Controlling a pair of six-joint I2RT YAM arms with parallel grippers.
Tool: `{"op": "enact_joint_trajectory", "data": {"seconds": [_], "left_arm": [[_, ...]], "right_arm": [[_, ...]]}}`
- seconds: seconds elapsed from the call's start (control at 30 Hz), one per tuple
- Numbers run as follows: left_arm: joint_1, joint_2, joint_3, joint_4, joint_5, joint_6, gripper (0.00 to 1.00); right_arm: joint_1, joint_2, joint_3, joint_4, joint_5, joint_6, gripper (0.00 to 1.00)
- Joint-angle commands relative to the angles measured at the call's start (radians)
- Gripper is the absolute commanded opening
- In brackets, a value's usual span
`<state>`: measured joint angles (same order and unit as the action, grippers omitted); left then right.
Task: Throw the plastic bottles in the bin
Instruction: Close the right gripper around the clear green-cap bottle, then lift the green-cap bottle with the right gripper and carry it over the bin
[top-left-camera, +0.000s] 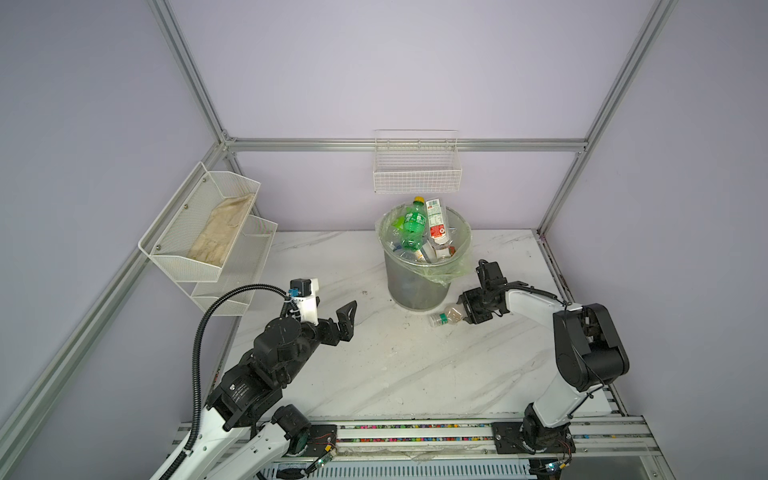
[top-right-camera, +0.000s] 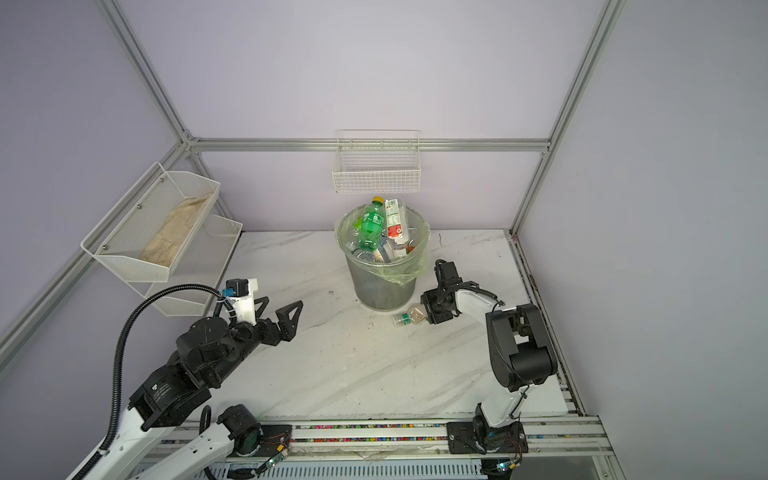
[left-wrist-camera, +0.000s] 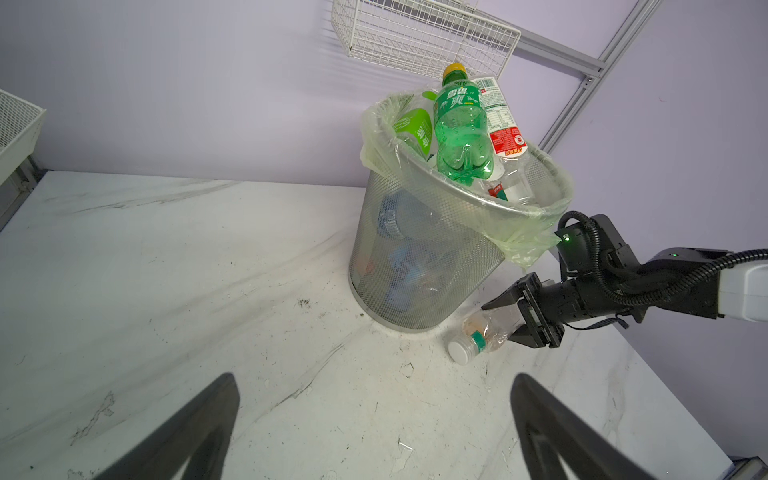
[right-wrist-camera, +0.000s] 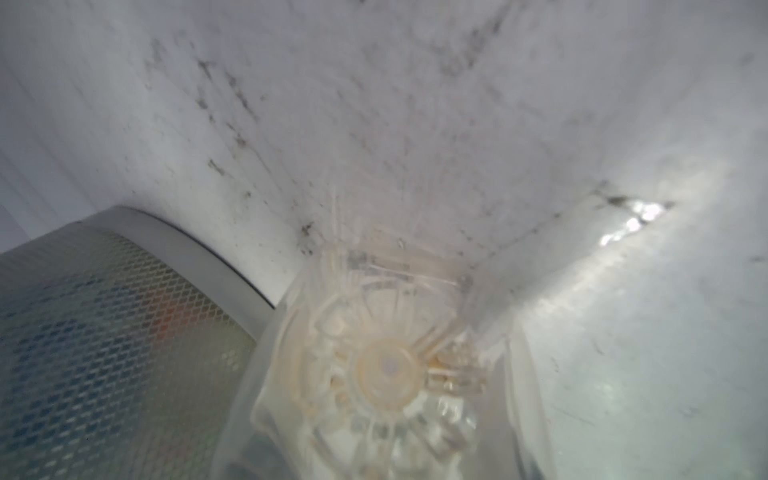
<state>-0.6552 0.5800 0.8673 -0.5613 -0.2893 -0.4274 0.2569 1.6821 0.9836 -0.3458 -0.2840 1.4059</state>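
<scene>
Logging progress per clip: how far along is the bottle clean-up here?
Done: the bin is heaped with bottles, a green bottle topmost. In hand: the right pincer grips a clear white-capped bottle lying at the bin's foot. Remaining: lifting and dropping it; no other bottle shows on the table. Left pincer open, empty.

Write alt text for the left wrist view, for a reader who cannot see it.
The right gripper grips the base of a clear bottle lying on the white table beside a mesh bin heaped with bottles. The open left gripper frames the foreground.

Light: bright, even | right wrist: close-up blur, table (right-wrist-camera: 631, 216) glare | edges: bowed
</scene>
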Motion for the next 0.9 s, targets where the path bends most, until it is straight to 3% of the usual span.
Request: {"op": "enact_joint_trajectory", "data": {"seconds": [0.0,0.07,0.1,0.43,0.57,0.77,0.87], "left_arm": [[-0.003,-0.011,-0.036,0.014,-0.013,-0.014,1.0],[-0.004,-0.015,-0.034,0.011,-0.013,-0.013,1.0],[-0.002,-0.016,-0.033,0.006,-0.013,-0.013,1.0],[-0.003,-0.032,-0.034,-0.011,-0.015,-0.016,1.0],[-0.002,-0.037,-0.033,-0.017,-0.013,-0.019,1.0],[-0.004,-0.054,-0.045,-0.031,-0.01,-0.031,1.0],[-0.003,-0.059,-0.055,-0.031,-0.005,-0.044,1.0]], "right_arm": [[-0.005,-0.066,-0.039,-0.021,0.045,0.088,0.27],[-0.009,-0.12,-0.07,-0.03,0.073,0.123,0.04],[-0.011,-0.16,-0.09,-0.027,0.093,0.136,0.0],[-0.06,-0.508,-0.163,-0.045,0.23,0.157,0.0],[-0.064,-0.712,-0.184,-0.036,0.355,0.115,0.0],[-0.065,-0.971,-0.123,0.04,0.506,-0.213,0.0],[-0.065,-1.03,-0.104,0.205,0.41,-0.415,0.0]]}}
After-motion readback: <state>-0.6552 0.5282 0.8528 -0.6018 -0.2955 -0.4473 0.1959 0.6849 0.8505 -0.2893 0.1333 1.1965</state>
